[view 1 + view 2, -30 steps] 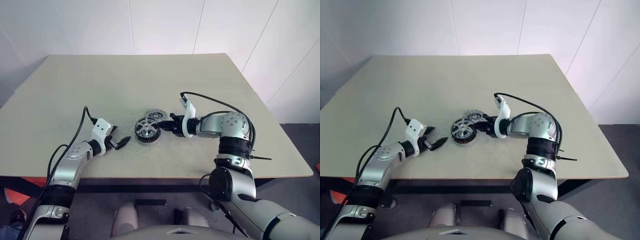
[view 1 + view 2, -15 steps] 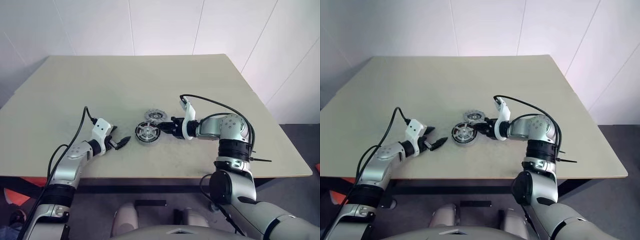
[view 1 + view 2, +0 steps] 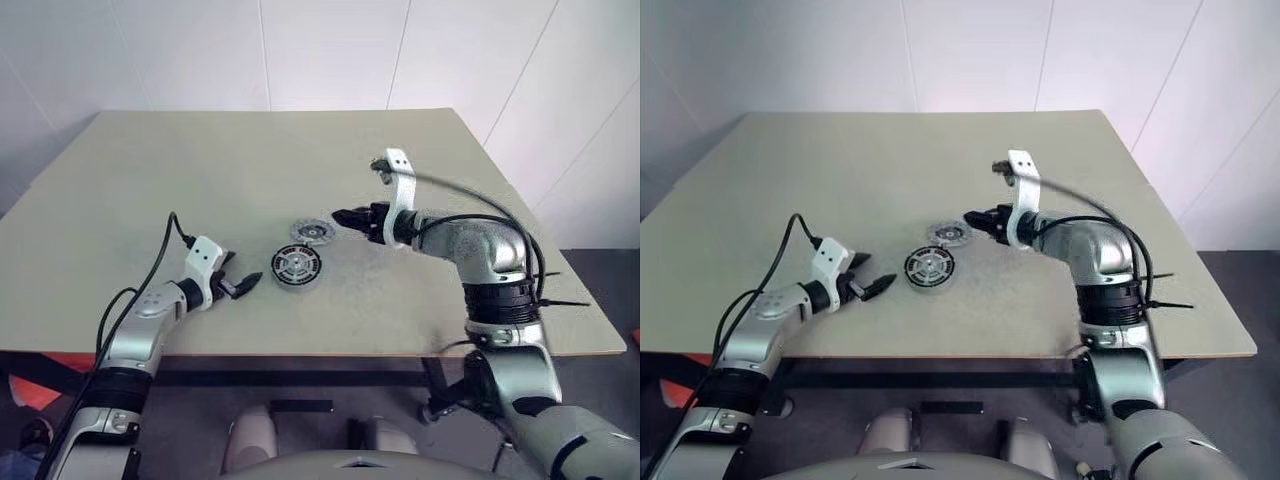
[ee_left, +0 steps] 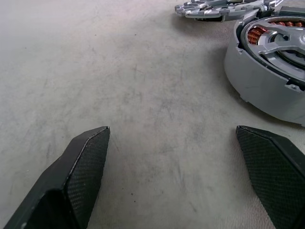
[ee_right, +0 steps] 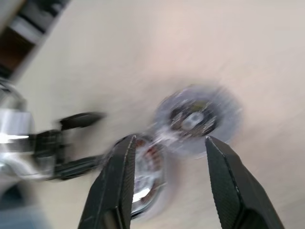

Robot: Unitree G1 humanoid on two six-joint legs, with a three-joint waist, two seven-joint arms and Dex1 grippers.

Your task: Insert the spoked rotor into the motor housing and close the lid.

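Note:
The motor housing (image 3: 295, 267) stands near the table's front middle. The spoked rotor (image 4: 287, 42) lies flat inside it, its silver spokes over copper windings. The lid (image 3: 313, 232), a grey notched disc, lies flat on the table just behind the housing. My right gripper (image 3: 342, 216) hangs open and empty above the table, just right of the lid, pointing left. My left gripper (image 3: 246, 283) rests low to the left of the housing, open wide, with bare table between its fingers (image 4: 86, 162).
The beige table (image 3: 200, 180) stretches wide behind and to both sides of the parts. Its front edge runs close below the housing. White walls stand behind the table.
My right gripper opened and let go of the rotor, which went from tilted to flat in the housing. The right arm then rose and drew back beside the lid. The left arm kept still.

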